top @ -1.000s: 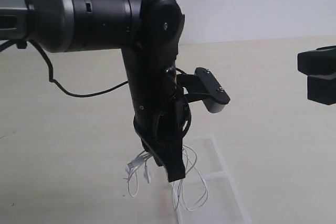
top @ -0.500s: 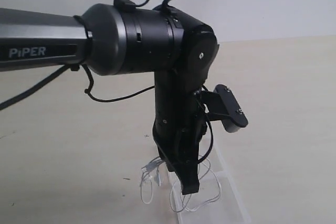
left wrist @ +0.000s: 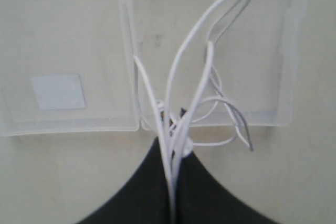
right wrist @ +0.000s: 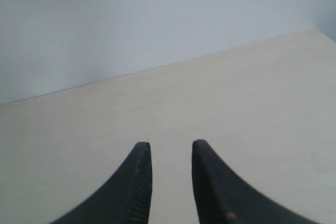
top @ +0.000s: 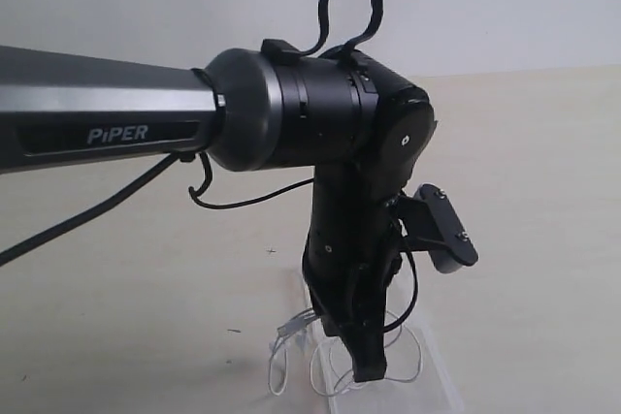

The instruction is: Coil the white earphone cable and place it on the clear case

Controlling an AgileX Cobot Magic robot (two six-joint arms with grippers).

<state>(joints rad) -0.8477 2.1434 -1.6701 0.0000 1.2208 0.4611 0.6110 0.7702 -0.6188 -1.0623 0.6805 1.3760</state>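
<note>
Within 1 second the left gripper (top: 367, 367), pinching the white earphone cable (left wrist: 206, 72), has shifted right and down to the lower centre, so the loops now hang over the clear case (left wrist: 262, 51).

Between the pinched left gripper (left wrist: 173, 148) fingers: no gap, filled by the white earphone cable (left wrist: 181, 72). Ahead of those fingertips: cable loops fanning above the clear case (left wrist: 286, 51), with its raised middle ridge just beside. Past that ridge, around the sticker (left wrist: 58, 92): bare case floor, unobstructed. Between and beyond the parted right gripper (right wrist: 170, 169) fingers: open tabletop (right wrist: 220, 93) up to the wall (right wrist: 131, 19).
</note>
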